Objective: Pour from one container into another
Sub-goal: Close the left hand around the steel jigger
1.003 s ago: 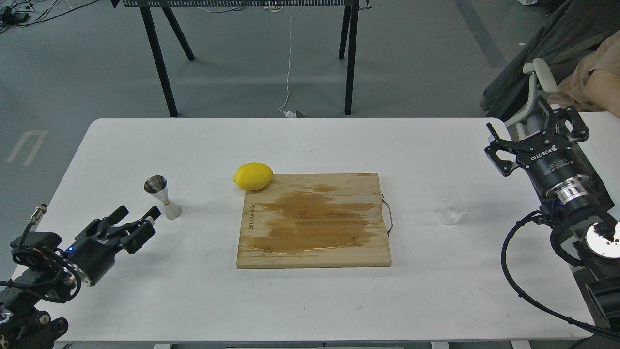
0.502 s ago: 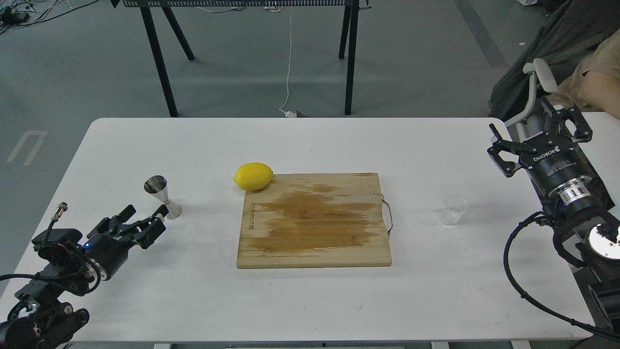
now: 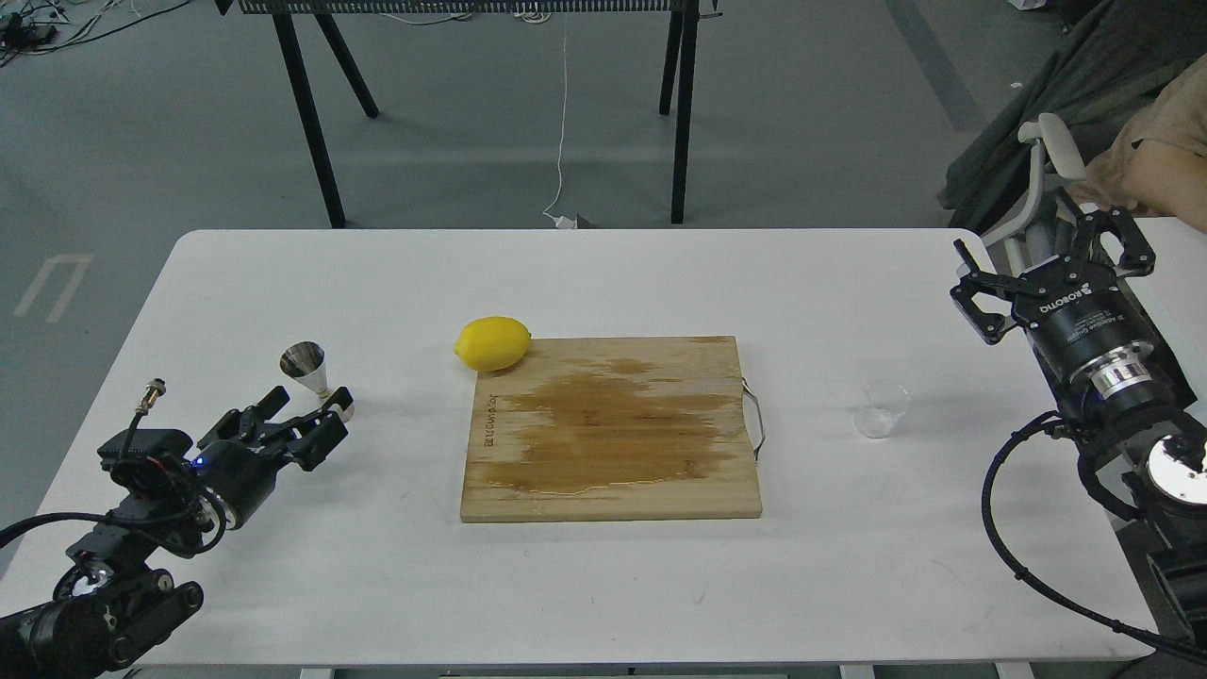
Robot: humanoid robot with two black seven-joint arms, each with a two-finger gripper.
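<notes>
Now – left gripper [image 3: 304,422] open, perhaps touching jigger [image 3: 310,370] | right gripper [image 3: 1049,262] open – empty

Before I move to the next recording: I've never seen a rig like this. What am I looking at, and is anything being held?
This one picture comes from the robot's own head, looking down at a white table. Two black arms end in two-finger grippers. The left gripper is open, right at the shiny steel hourglass-shaped jigger, hiding its base. The right gripper, also open, hangs apart from the small clear cup. Between them lie a stained wooden cutting board and a yellow lemon. Nothing looks held.
</notes>
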